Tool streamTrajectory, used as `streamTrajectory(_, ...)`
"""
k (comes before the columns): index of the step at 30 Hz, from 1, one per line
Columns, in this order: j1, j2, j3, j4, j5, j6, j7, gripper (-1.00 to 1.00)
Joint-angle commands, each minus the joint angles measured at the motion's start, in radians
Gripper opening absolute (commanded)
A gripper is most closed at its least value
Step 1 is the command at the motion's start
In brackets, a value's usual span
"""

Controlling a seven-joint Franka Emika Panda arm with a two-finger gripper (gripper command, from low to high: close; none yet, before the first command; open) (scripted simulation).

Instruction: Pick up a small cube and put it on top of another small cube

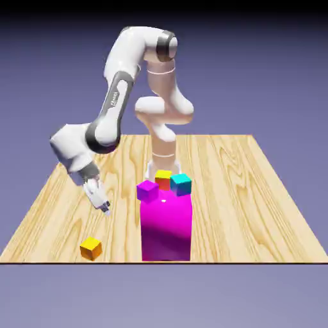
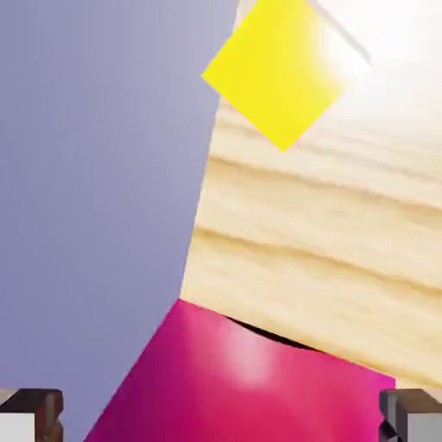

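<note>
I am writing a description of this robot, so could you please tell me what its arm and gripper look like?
The arm is glossy white with rounded segments, dark grey bands at joints and small dark lettering. The gripper has two small grey, blocky finger tips with darker edges.

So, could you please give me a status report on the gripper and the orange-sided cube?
Gripper open, nothing held. Orange-sided cube on table, beyond the gripper. Nothing visibly blocking.

White arm bends down, its open claw [image 1: 106, 209] tilted
</note>
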Motion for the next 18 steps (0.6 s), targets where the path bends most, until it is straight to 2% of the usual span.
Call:
streamTrajectory(1,-0.012,0.036,-0.011,0.026,0.034,-0.038,0.014,0.00)
streamTrajectory(12,-0.146,0.435,-0.130,0.316,0.404,-0.451,0.168,0.00)
streamTrajectory(14,-0.150,0.448,-0.134,0.325,0.416,-0.464,0.173,0.00)
streamTrajectory(16,-0.110,0.515,-0.080,0.325,0.490,-0.388,0.140,0.00)
streamTrajectory(17,-0.110,0.516,-0.080,0.325,0.490,-0.387,0.140,-1.00)
streamTrajectory(18,-0.110,0.516,-0.080,0.325,0.490,-0.387,0.140,-1.00)
